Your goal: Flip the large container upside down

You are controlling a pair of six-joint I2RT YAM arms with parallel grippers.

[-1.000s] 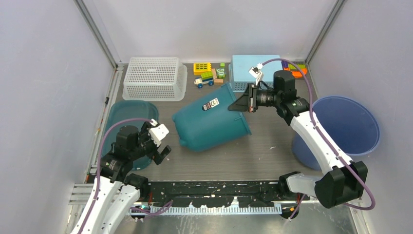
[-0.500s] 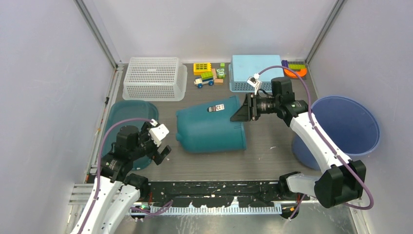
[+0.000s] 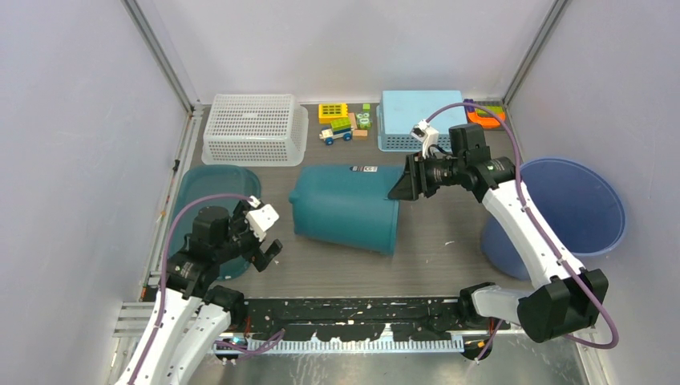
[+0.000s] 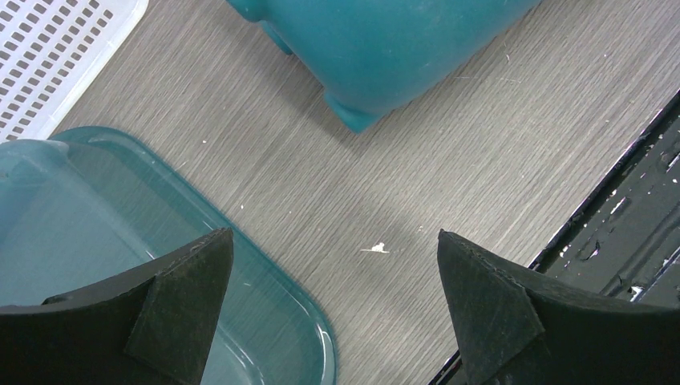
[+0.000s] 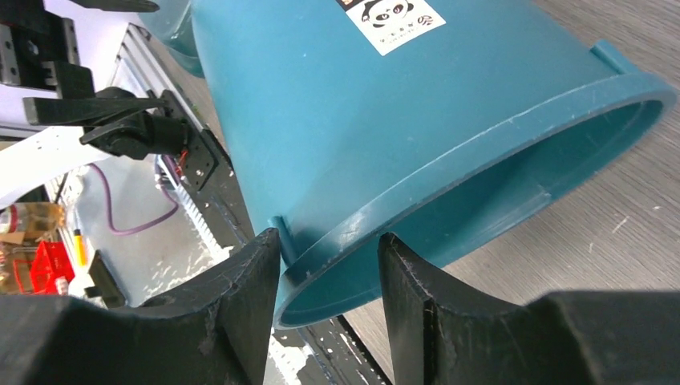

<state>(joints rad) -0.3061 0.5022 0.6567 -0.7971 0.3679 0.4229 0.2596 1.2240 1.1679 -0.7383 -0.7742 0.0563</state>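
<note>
You can find only one label here: a white sticker (image 5: 390, 16) on the outer wall of the large container (image 5: 337, 120). In the right wrist view it shows a black-and-white panda face. The small print on it is too blurred to read. No other text or number is legible.

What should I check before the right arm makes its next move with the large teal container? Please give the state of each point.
1. Grip: the right gripper has a finger on each side of the teal container rim: ok.
2. Goal: the container is upside down: not ok, it lies on its side.
3. Other arm: the left gripper is open and apart from the container: ok.
4. Space: the white basket and blue box stand apart from the container: ok.
5. Container's inside empty: cannot tell.
</note>
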